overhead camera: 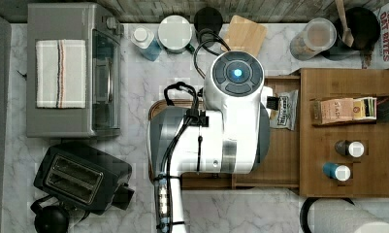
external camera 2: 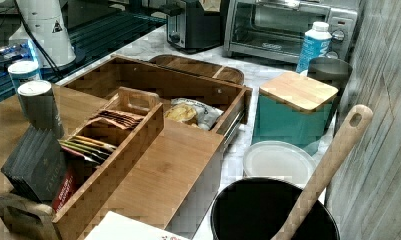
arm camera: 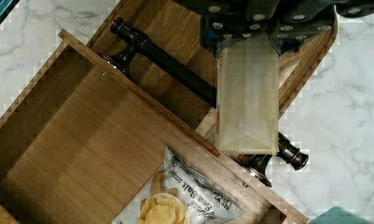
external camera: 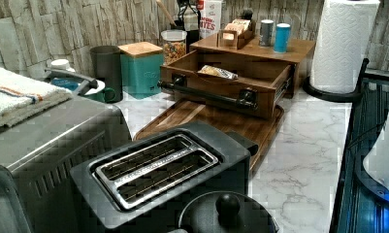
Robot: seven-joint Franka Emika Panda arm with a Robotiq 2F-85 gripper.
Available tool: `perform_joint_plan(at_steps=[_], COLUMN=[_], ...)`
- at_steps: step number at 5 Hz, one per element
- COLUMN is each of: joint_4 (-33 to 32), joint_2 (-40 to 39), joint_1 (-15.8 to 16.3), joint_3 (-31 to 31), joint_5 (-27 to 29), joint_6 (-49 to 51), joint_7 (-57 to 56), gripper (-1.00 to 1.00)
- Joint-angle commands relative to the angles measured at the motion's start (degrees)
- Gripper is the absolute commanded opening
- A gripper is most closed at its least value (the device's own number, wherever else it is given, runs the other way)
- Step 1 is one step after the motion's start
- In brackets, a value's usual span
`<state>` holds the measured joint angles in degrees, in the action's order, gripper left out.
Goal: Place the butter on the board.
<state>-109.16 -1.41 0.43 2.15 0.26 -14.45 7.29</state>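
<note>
Wrist view, tool (arm camera: 246,100) above board (arm camera: 175,93)

even, soft indoor light, shadows faint; blocky compression throughout, and the wrist view's near fingers (arm camera: 247,107) blurred

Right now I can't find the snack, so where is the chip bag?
The chip bag lies inside the open wooden drawer, at the top view's upper right of the drawer, beside the tea box organizer.

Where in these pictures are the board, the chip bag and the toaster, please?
board (external camera: 231,124): left view, bare grain in front of the drawer.
chip bag (external camera 2: 195,114): right view, its middle, inside the drawer.
toaster (external camera: 158,167): left view, its slotted top.
</note>
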Motion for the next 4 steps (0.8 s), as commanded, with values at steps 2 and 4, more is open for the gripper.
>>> perform_joint_plan(at_steps=[2, 4], joint_4=[-8.7, -17.4], joint_2=[6.2, 10.7], joint_1=[2.1, 7.2], joint_3=[-2.1, -6.6], joint_5=[1.2, 3.8], joint_6=[-8.7, -15.6], joint_7=[4.1, 14.0], gripper=[-1.00, -1.00])
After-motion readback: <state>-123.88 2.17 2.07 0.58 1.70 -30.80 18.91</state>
